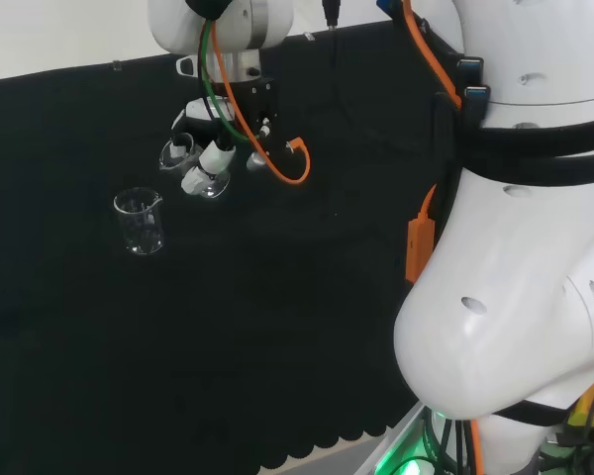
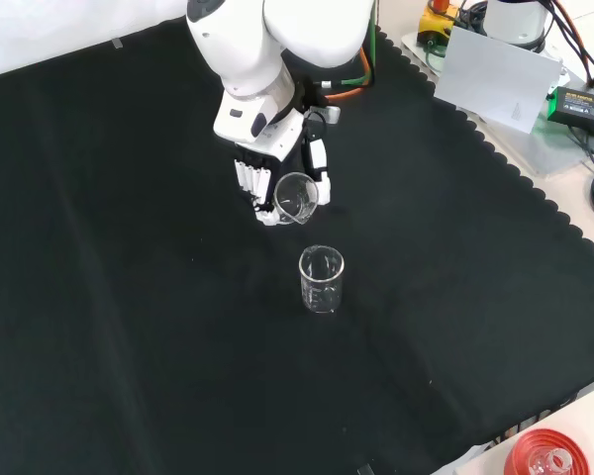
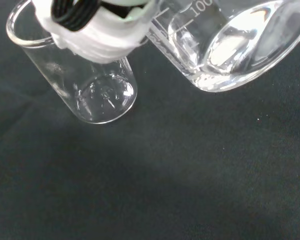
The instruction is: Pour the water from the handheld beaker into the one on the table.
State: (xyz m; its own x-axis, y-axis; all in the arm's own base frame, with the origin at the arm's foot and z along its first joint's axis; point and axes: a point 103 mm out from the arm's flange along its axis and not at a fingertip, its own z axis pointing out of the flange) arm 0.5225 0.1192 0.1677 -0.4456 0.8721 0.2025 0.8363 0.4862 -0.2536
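The hand (image 2: 262, 178) hangs above the black cloth with its fingers curled round a clear glass beaker (image 2: 296, 197). That beaker is tilted well over, its mouth turned toward the front view's camera. In the wrist view the held beaker (image 3: 230, 45) shows printed marks and water pooled along its lower side. A second clear beaker (image 2: 321, 279) stands upright on the cloth, just below the held one in the front view. In the head view this standing beaker (image 1: 141, 221) is to the left of and below the hand (image 1: 210, 158). Seen from the wrist, the standing beaker (image 3: 87, 80) looks empty.
The arm's big white links (image 1: 515, 247) rise at the head view's right, with an orange cable (image 1: 287, 163) looping beside the hand. A grey box (image 2: 500, 79) and cables lie off the cloth at the front view's top right. A red ribbed ring (image 2: 549, 457) sits at the bottom right.
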